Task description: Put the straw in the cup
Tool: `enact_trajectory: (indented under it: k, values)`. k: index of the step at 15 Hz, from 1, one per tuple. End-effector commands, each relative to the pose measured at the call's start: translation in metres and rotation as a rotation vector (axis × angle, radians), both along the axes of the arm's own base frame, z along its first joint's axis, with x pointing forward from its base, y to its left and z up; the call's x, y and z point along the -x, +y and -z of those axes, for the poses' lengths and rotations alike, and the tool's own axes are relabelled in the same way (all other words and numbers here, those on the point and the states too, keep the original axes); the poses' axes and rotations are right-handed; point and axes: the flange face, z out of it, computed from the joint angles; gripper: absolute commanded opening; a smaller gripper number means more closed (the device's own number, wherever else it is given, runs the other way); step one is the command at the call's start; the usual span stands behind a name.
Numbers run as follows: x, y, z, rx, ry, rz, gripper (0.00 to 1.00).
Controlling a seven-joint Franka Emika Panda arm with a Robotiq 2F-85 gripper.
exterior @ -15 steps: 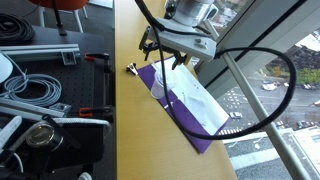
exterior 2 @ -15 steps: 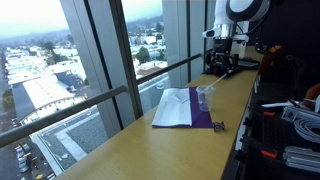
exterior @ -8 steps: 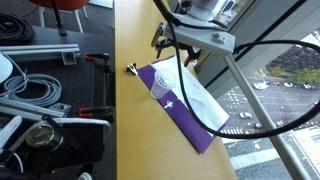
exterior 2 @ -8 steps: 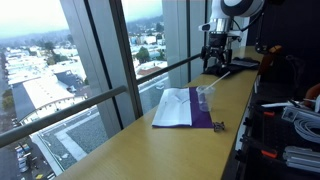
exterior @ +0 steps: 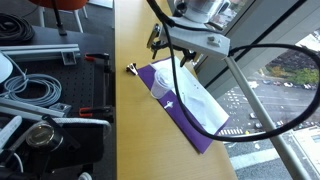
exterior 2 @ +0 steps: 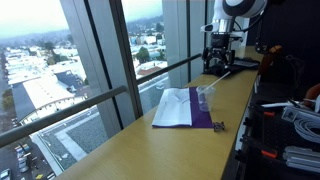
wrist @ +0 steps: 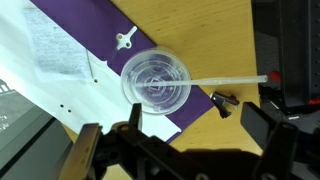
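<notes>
The clear cup (wrist: 157, 82) stands on the purple cloth (wrist: 95, 35); it also shows in both exterior views (exterior: 163, 95) (exterior 2: 205, 97). The thin pale straw (wrist: 230, 80) has one end inside the cup's rim and leans out over the rim toward the right of the wrist view. In an exterior view it shows as a faint slanted line (exterior: 173, 78) rising from the cup. My gripper (wrist: 180, 138) is open and empty, above the cup and apart from it, as seen in both exterior views (exterior: 160, 42) (exterior 2: 218, 64).
A small black object (wrist: 224, 103) (exterior: 132, 69) lies on the wooden counter (exterior: 130, 125) beside the cloth. White paper (wrist: 50, 70) lies on the cloth. Window glass and a rail (exterior 2: 110, 95) run along the counter's far edge. Cables and gear (exterior: 40, 90) sit on the other side.
A second ago my gripper was lower and nearer the cup; it has risen and drawn away from it. Over the last half second my gripper has risen a little more. Cup and straw stay put.
</notes>
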Motion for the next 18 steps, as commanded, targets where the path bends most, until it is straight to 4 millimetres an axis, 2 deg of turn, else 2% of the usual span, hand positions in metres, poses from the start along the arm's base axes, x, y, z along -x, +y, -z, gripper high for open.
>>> enact_trajectory:
  k: [1,4,10,18]
  values:
    - [0.034,0.006,0.001,-0.002,0.011,-0.037,1.0]
    - [0.046,-0.001,-0.003,0.004,0.007,-0.028,1.0]
    - [0.043,-0.015,-0.02,0.005,-0.029,-0.004,1.0]
    - [0.035,-0.031,-0.014,0.011,-0.023,0.029,1.0]
